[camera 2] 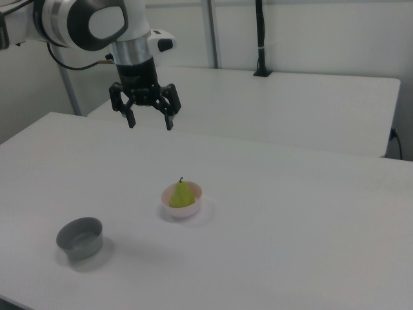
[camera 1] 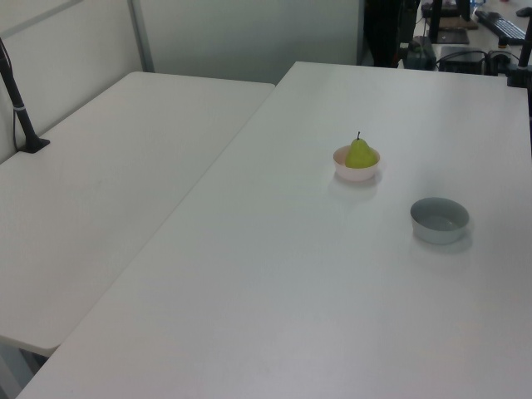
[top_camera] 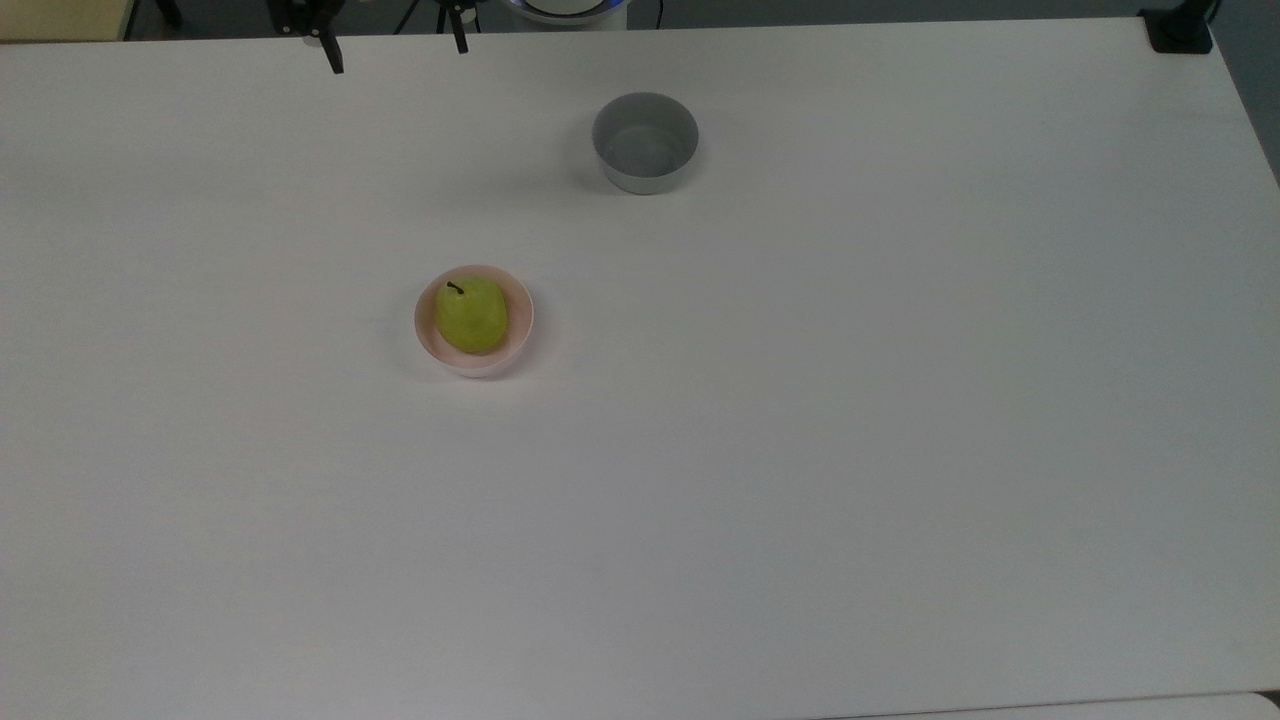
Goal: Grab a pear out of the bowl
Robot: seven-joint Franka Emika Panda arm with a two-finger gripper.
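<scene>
We note the arm (camera 2: pixel 97 22): glossy white rounded shells with a large dark grey oval cap on the joint housing. A black cable loops off its rear side. The wrist section below is black and cylindrical. The gripper (camera 2: pixel 150 123) is matte black, with a squat angular body and two slim tapered fingers (camera 2: pixel 131 118); small pale dots mark the knuckles.
</scene>
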